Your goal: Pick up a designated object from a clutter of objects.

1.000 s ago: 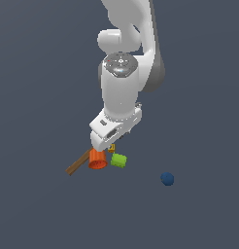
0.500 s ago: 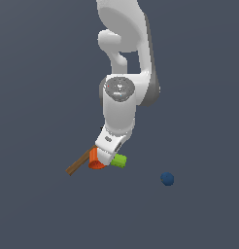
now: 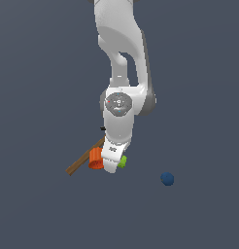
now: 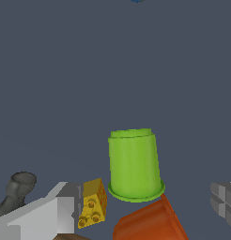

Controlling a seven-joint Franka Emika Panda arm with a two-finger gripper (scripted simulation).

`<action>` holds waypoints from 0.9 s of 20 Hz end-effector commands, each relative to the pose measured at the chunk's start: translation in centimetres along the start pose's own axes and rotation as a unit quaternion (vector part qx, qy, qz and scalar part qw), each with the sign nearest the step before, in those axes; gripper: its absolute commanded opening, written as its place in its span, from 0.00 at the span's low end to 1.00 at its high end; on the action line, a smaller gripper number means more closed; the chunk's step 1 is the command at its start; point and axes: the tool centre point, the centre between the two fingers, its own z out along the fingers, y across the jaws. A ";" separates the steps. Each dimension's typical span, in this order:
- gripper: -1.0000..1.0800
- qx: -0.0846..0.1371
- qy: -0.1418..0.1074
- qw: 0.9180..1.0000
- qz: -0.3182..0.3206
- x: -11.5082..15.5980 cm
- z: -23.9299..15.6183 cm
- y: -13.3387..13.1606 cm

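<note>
Flat slate-grey counter (image 3: 39,73) fills both feeds, with nothing else behind it. On the exterior view I see my arm bent low over the clutter, its white hand (image 3: 111,159) covering the middle of the pile. The orange cup (image 3: 95,159) lies on its side just to the exterior view's left of that hand, and the brown hammer handle (image 3: 81,159) runs out from behind the cup toward the lower left. A sliver of the lime-green block (image 3: 122,162) shows on the exterior view's right edge of the hand. The blue ball (image 3: 167,179) sits well apart, off to the exterior view's right.

On the wrist view the lime-green block (image 4: 134,165) reads as a small cup shape with a flared rim, lying between my two fingers. One grey finger (image 4: 42,215) and the other finger (image 4: 224,200) stand spread wide, neither touching the block, so the jaws are apart and pinching nothing. The orange cup (image 4: 150,222) touches the green rim. The tiny yellow cube (image 4: 93,202) sits just beside the nearer finger, and the dark hammer head (image 4: 18,187) shows beyond it.
</note>
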 end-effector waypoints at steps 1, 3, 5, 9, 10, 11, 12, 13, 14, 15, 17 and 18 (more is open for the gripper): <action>0.96 0.000 0.001 1.000 -0.019 0.1 0.7 0.1; 0.96 0.000 0.002 1.000 -0.030 0.1 1.1 0.1; 0.96 0.000 0.002 0.999 -0.038 0.1 1.4 0.1; 0.96 0.000 0.003 0.999 -0.046 0.1 1.7 0.1; 0.96 0.000 0.003 0.999 -0.047 0.1 1.8 0.1; 0.96 0.000 0.003 0.999 -0.045 0.1 1.7 0.1; 0.96 0.000 0.003 0.999 -0.045 0.1 1.7 0.1; 0.96 0.000 0.003 0.999 -0.045 0.1 1.9 0.1; 0.96 0.000 0.003 0.999 -0.045 0.1 2.0 0.1; 0.96 0.000 0.003 0.999 -0.045 0.1 2.3 0.1; 0.96 0.000 0.003 0.999 -0.045 0.1 3.1 0.0; 0.96 0.000 0.003 0.999 -0.046 0.1 3.5 0.0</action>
